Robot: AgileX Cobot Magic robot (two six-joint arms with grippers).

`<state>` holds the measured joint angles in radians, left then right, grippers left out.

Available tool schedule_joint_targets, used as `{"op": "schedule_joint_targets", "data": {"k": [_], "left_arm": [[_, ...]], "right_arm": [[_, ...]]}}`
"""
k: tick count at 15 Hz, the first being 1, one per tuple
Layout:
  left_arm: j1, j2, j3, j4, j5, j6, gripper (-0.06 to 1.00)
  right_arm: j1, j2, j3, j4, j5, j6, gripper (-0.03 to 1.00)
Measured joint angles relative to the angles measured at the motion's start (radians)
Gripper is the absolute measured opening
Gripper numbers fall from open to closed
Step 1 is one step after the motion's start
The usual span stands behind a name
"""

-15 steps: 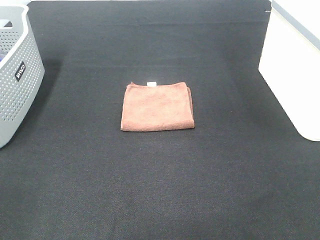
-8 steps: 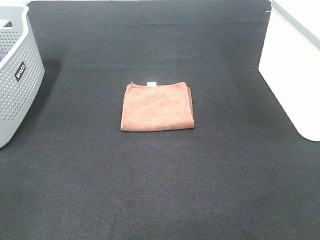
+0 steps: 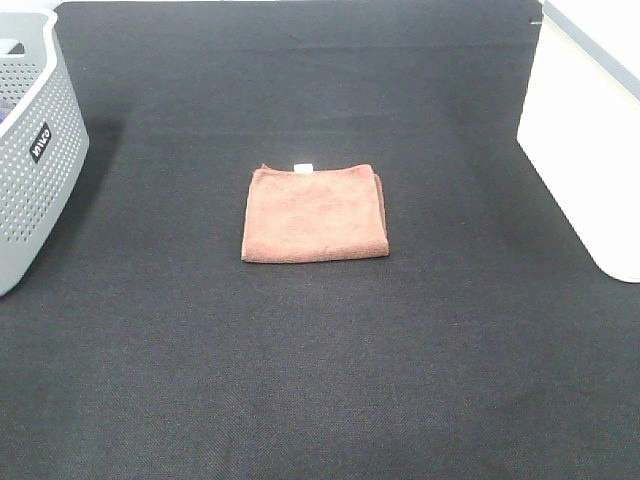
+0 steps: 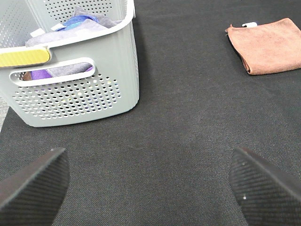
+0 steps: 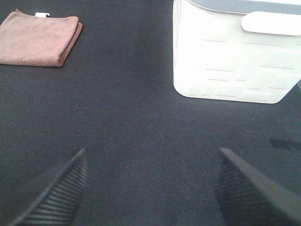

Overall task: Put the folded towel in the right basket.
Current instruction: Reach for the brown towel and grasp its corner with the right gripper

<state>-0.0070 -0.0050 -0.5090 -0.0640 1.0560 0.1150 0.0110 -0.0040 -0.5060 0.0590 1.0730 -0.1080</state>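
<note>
Up high, we see the folded towel (image 3: 315, 214) flat on the black mat (image 3: 320, 380), between the grey basket (image 3: 30, 190) and the white basket (image 3: 585, 150). Our left claw (image 4: 149, 162) is wide open and holds nothing; the folded towel lies far ahead of it. Our right claw (image 5: 151, 160) is wide open and empty too, with the white basket close ahead.

Brown folded towel (image 3: 315, 214) flat mid-mat; white right basket (image 3: 590, 150) apart.
</note>
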Motion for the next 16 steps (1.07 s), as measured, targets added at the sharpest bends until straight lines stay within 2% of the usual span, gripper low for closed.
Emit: {"op": "schedule_joint_targets", "data": {"k": [16], "left_arm": [[0.0, 0.0, 0.0, 0.0, 0.0, 0.0, 0.87]], "right_arm": [[0.0, 0.0, 0.0, 0.0, 0.0, 0.0, 0.71]]}}
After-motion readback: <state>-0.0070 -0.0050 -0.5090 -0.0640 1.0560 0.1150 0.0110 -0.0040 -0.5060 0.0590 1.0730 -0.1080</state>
